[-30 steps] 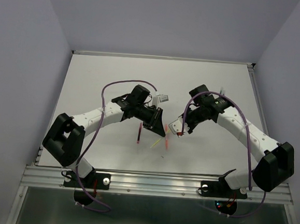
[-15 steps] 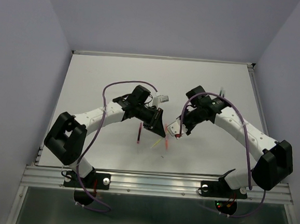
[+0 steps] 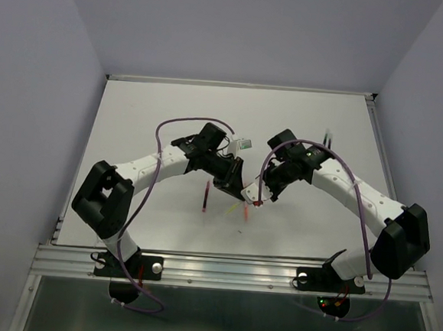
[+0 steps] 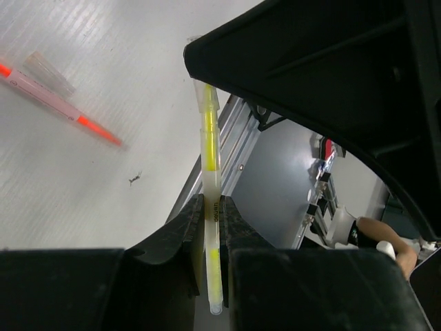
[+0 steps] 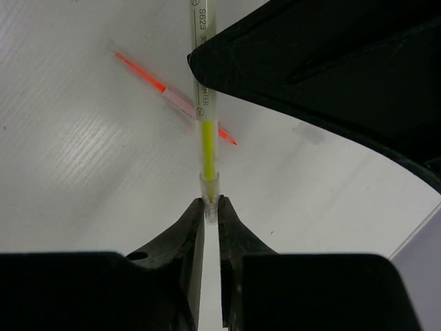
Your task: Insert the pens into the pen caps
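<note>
My left gripper (image 4: 212, 203) is shut on a yellow pen (image 4: 208, 148), which points away from it toward the right gripper. My right gripper (image 5: 210, 207) is shut on a clear pen cap (image 5: 209, 187), and the yellow pen's (image 5: 206, 141) tip sits inside the cap's mouth. In the top view the left gripper (image 3: 235, 183) and the right gripper (image 3: 261, 193) meet above the table's front middle. An orange-red pen (image 4: 62, 103) lies on the table with a loose pen cap (image 4: 48, 72) beside it. A maroon pen (image 3: 205, 196) lies to the left.
A small white object (image 3: 242, 145) sits on the left wrist. The yellow pen's back end sticks out just in front of the grippers. The metal rail (image 3: 229, 269) runs along the table's near edge.
Both arms have moved only a little, with the grippers already close together. The yellow pen's tip now sits in the cap held by the right gripper.
</note>
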Motion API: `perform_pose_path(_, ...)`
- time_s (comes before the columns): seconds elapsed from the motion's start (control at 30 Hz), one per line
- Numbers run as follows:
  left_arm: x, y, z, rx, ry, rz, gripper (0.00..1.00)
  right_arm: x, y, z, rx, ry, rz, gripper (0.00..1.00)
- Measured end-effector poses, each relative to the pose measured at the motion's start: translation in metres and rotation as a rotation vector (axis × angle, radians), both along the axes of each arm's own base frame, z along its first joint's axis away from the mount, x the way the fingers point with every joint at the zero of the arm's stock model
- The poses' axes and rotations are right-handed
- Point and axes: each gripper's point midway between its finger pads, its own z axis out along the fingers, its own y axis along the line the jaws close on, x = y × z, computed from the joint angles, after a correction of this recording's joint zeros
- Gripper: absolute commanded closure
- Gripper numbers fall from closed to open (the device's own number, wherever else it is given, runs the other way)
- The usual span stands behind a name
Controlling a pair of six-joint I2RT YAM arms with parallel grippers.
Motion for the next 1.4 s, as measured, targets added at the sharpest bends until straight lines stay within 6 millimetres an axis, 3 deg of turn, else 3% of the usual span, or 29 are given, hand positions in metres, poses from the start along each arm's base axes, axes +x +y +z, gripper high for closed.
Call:
perform_pose_path(0.27, 0.010, -0.001, 0.004, 0.071, 0.017, 0.031, 1.00, -0.001, 0.003, -0.003, -0.034, -0.026, 0.005, 0.99)
perform_pose_path(0.63, 0.012, -0.001, -0.006, 0.110, 0.093, 0.035, 1.00, 0.002, 0.012, -0.002, -0.025, -0.053, 0.005, 0.99)
perform_pose_path(1.33, 0.029, -0.001, 0.008, 0.120, 0.148, 0.141, 1.00, 0.010, 0.014, 0.006, -0.004, -0.099, 0.054, 0.99)
perform_pose_path(1.4, 0.029, -0.001, 0.008, 0.120, 0.145, 0.143, 1.00, 0.012, 0.015, 0.007, 0.003, -0.103, 0.041, 0.88)
